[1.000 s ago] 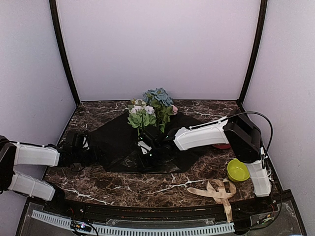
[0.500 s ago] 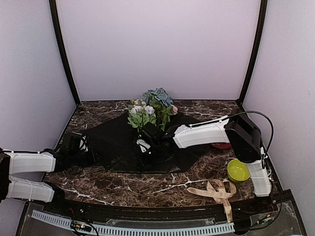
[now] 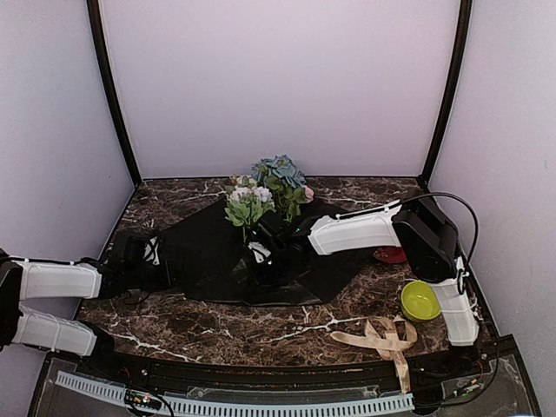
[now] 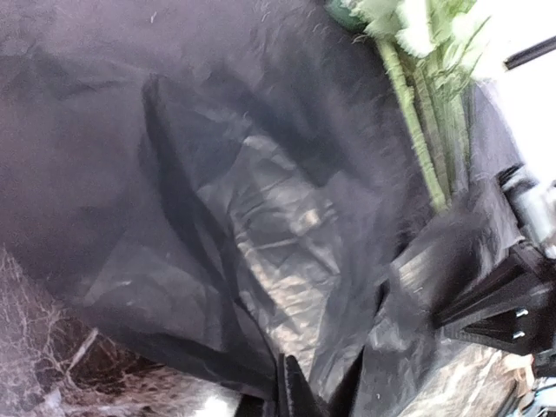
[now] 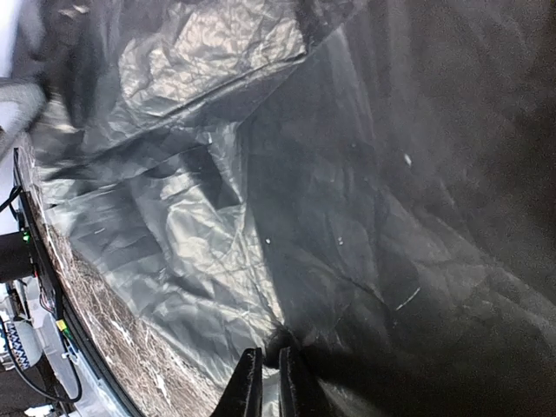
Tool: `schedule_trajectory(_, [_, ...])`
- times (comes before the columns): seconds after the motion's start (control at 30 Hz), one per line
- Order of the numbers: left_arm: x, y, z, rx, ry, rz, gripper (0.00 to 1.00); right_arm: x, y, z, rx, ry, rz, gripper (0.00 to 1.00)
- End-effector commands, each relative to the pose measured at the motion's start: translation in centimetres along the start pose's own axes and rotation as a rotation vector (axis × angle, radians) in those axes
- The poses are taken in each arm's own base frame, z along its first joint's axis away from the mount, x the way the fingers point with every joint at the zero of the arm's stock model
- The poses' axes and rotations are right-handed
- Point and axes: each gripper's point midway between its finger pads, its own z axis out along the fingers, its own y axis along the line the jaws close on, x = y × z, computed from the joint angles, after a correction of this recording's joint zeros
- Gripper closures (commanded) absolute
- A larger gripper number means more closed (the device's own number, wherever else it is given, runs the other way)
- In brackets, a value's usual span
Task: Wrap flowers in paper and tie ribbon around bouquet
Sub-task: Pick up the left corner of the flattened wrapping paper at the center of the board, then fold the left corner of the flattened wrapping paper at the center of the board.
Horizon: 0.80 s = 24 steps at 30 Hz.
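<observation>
Black paper [image 3: 208,248] lies crumpled on the marble table [image 3: 261,326]. My left claw [image 3: 153,261] is closed on its edge, and the sheet spreads out in front of the fingers. My right claw [image 5: 268,365] is closed too, pinching a fold of the same paper. The flowers [image 3: 265,195] are just beyond my right claw, with their stems on the sheet. The ribbon [image 3: 382,339] lies to the near right of that claw, apart from the paper.

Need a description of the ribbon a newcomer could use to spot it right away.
On the dark marbled tabletop, look to the near right corner, just on the near side of the lime-green bowl. The ribbon lies there loose and looped, apart from the black paper; it is the only flat beige band in the scene.
</observation>
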Motion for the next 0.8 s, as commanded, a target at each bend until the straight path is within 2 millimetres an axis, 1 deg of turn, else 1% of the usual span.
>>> schedule_trajectory(0.0, [-2.1,-2.2,-1.7,0.061,-0.071,0.055,1.00,0.4,-1.0,1.1,0.006,0.021,0.032,0.91])
schedule_trajectory(0.17, [-2.8,-3.6,-2.2,0.109,-0.067,0.059,1.00,1.0,-1.5,1.3,0.006,0.028,0.036,0.91])
schedule_trajectory(0.33, [-4.0,-6.1,-2.4,0.149,-0.052,0.119,1.00,1.0,-1.6,1.4,-0.021,0.028,0.050,0.91])
schedule_trajectory(0.43, [-4.9,-8.5,-2.4,0.184,-0.050,0.177,1.00,0.7,-1.5,1.4,-0.036,0.024,0.054,0.91])
schedule_trajectory(0.53, [-5.3,-10.7,-1.8,0.209,-0.030,0.233,1.00,0.7,-1.6,1.4,-0.035,0.023,0.053,0.91])
schedule_trajectory(0.6, [-5.4,-11.9,-1.2,0.221,-0.009,0.260,1.00,0.6,-1.6,1.4,-0.038,0.019,0.053,0.91])
schedule_trajectory(0.77, [-6.0,-14.5,0.4,0.270,0.018,0.301,1.00,0.2,-0.9,0.9,-0.071,0.005,0.026,0.91])
